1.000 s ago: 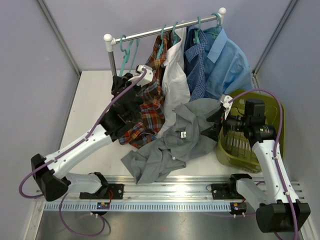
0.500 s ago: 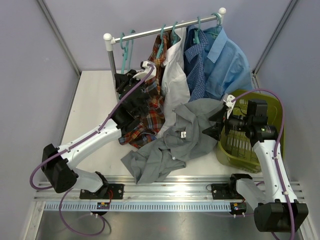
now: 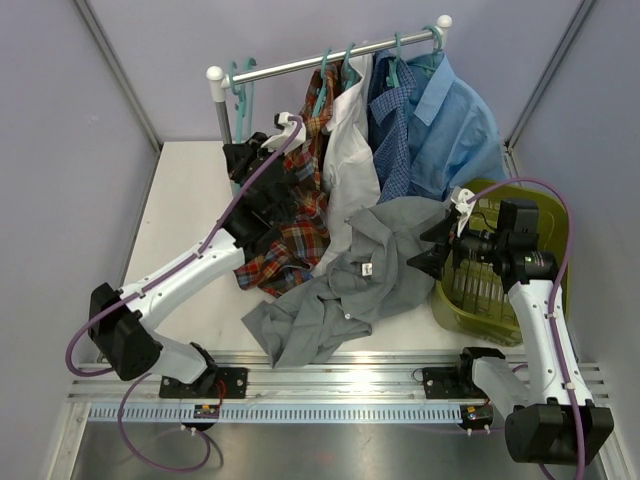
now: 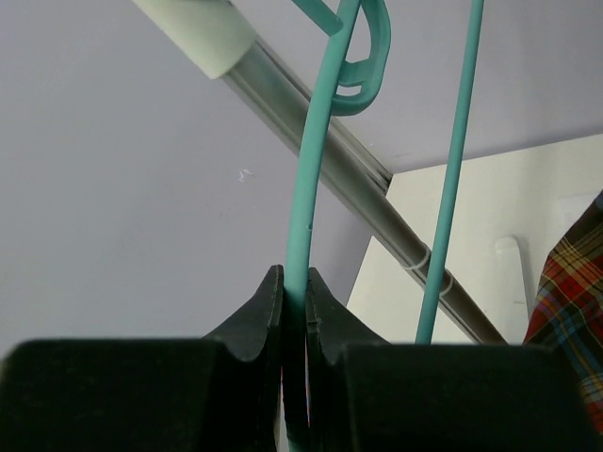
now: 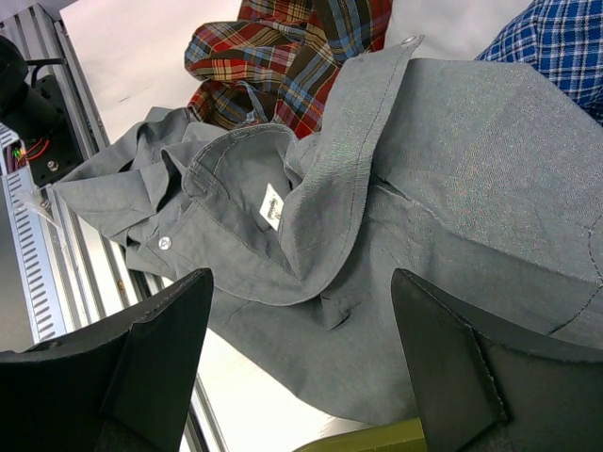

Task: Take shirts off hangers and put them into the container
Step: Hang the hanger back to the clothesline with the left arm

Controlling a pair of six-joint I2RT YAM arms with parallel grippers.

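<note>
Top view: the grey shirt (image 3: 340,290) is lying loose on the table at six o'clock, reaching the container (image 3: 548,210) at four; the right gripper (image 3: 428,252) is hovering over it, and the left gripper (image 3: 240,150) is reaching up at eleven.

Left wrist: the jaws are clenching a bare hanger (image 4: 316,169) hooked on the rail (image 4: 372,202), a grip the top view is hiding.

Right wrist: the fingers are standing released, grasping nothing. Next, it seemingly needs lowering, pinching cloth and lifting it over the rim
</note>
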